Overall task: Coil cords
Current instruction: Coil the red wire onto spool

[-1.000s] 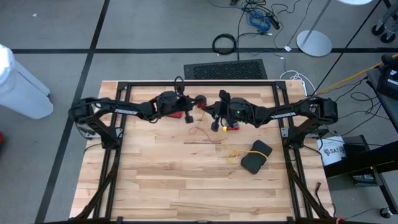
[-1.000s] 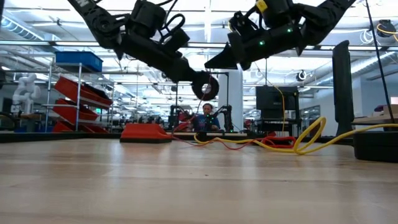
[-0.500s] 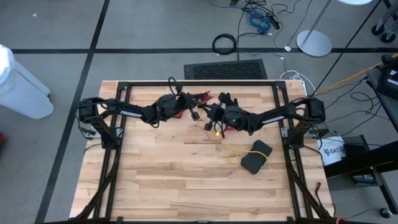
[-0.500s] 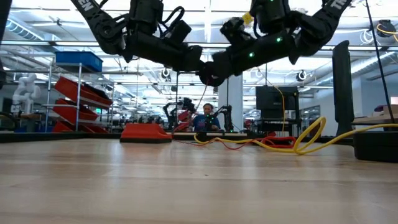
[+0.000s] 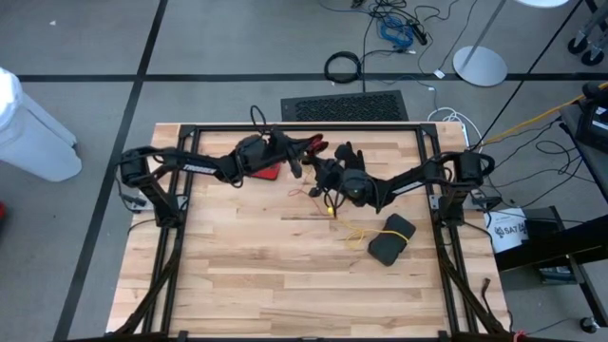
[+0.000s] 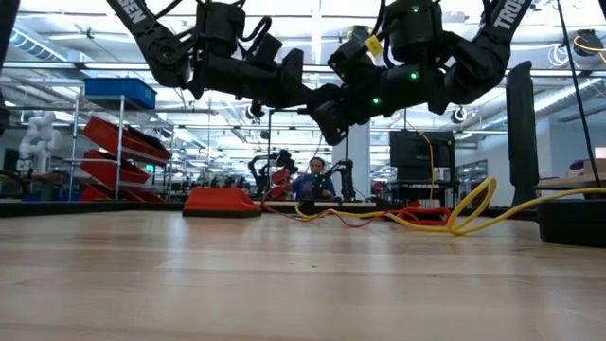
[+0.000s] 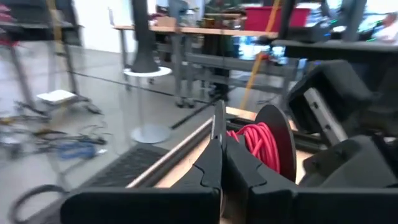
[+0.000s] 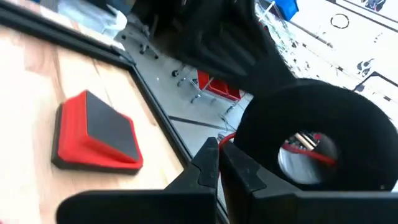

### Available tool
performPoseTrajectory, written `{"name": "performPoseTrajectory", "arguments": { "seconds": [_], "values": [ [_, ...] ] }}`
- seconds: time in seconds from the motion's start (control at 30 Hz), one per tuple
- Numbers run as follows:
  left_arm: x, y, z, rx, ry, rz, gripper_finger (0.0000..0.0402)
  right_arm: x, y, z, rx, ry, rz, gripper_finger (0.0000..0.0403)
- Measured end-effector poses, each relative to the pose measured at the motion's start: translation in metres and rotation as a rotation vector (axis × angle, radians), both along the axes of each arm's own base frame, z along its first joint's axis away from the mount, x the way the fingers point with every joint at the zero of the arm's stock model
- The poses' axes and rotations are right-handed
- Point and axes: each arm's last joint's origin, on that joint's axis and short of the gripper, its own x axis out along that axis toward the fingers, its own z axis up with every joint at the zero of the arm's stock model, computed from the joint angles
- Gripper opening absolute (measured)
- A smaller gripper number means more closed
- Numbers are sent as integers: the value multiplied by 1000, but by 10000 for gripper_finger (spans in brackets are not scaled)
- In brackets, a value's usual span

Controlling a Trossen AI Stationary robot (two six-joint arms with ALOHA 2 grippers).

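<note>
Looking down on my wooden table (image 5: pixel 237 275), my left arm reaches in from the left edge toward the far middle. Its end effector (image 5: pixel 302 152) is raised above the table, and its fingers (image 7: pixel 214 162) are pressed together on the rim of a small black reel (image 7: pixel 275 140) wound with red-orange cord (image 7: pixel 254 140). Just beside that arm, a red wedge-shaped block (image 5: pixel 266 172) lies on the table.

My right arm comes in from the right edge, and its end effector (image 5: pixel 323 171) meets the left one over the far middle. Its fingers (image 8: pixel 208 168) look pressed together, with the black reel right in front of them; I cannot tell whether they pinch anything.

Below the two end effectors, loose red-orange cord lies on the wood, with a yellow cord (image 5: pixel 351 231) trailing nearer to me toward a black pouch (image 5: pixel 390 238) resting right of centre.

From table height, both end effectors hang close together high over the table
</note>
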Motion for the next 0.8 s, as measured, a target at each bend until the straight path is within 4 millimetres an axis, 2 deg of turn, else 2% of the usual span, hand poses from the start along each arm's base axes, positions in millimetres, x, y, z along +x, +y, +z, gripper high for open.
{"name": "performPoseTrajectory", "arguments": {
  "seconds": [0.23, 0.37, 0.57, 0.8],
  "values": [
    [-10, 17, -3, -83, 11, -135, 6, -14, -5, -14, 0, 45, -25, 0],
    [-20, 22, -7, -95, 29, -214, 6, -21, -9, -23, 65, 31, 46, 0],
    [-38, 18, -10, -43, 76, -323, 6, -25, -15, -32, 166, 30, 182, 0],
    [-53, 10, -6, 12, 142, -353, 6, -27, -22, -40, 289, 54, 287, 0]
  ]
}}
